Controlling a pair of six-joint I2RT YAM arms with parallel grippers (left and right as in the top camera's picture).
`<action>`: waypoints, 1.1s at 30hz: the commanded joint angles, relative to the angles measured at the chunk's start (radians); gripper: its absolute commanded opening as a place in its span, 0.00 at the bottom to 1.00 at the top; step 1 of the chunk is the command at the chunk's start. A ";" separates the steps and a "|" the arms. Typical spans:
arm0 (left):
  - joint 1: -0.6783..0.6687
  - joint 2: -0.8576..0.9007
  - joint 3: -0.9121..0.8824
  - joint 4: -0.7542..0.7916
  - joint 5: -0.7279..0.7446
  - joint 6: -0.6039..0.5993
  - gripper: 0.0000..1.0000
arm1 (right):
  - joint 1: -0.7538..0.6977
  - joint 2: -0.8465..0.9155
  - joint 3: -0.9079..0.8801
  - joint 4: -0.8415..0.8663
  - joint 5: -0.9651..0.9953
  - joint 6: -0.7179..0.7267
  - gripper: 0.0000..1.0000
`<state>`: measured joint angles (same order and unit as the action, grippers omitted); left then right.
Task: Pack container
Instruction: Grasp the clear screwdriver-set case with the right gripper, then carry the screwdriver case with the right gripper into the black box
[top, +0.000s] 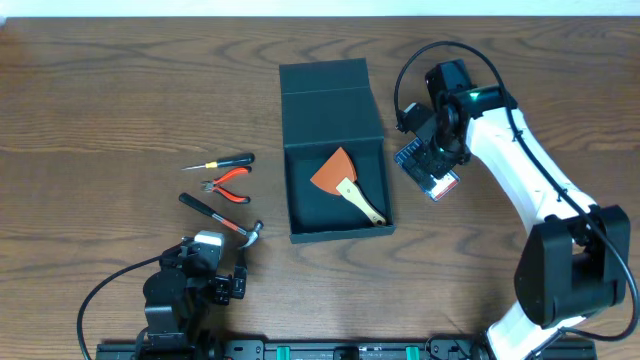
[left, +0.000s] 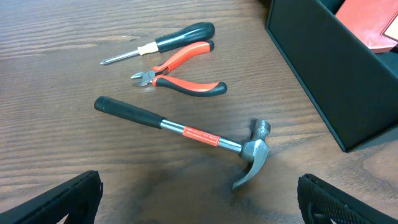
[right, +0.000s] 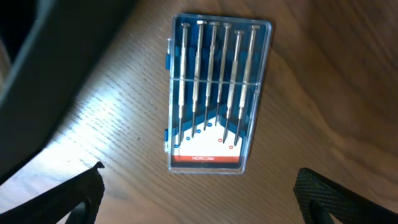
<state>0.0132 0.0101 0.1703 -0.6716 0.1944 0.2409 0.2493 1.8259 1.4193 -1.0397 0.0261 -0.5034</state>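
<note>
The dark container (top: 300, 215) stands open mid-table with its flap lid (top: 325, 90) folded back; its wall shows in the left wrist view (left: 329, 74). Inside lies an orange scraper (top: 345, 180) with a pale handle. My right gripper (top: 425, 160) is open above a clear case of precision screwdrivers (right: 211, 93), lying on the table right of the container. My left gripper (top: 222, 285) is open and empty near the front edge, just short of a hammer (left: 186, 134). Red-handled pliers (left: 183, 74) and a black-handled screwdriver (left: 161, 43) lie beyond it.
The hammer (top: 222, 217), pliers (top: 228, 186) and screwdriver (top: 222, 161) lie together on the wooden table left of the container. Black cables loop by the right arm (top: 520, 170) and the left arm's base.
</note>
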 joint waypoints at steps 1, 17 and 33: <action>0.006 -0.007 -0.009 0.003 -0.008 0.013 0.99 | -0.002 0.031 -0.009 0.008 0.005 -0.007 0.99; 0.006 -0.007 -0.009 0.003 -0.008 0.013 0.99 | -0.002 0.190 -0.014 0.090 0.017 -0.006 0.99; 0.006 -0.007 -0.009 0.003 -0.008 0.013 0.99 | -0.042 0.224 -0.015 0.135 0.024 0.039 0.99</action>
<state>0.0132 0.0101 0.1703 -0.6716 0.1944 0.2409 0.2253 2.0380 1.4113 -0.9066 0.0624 -0.4789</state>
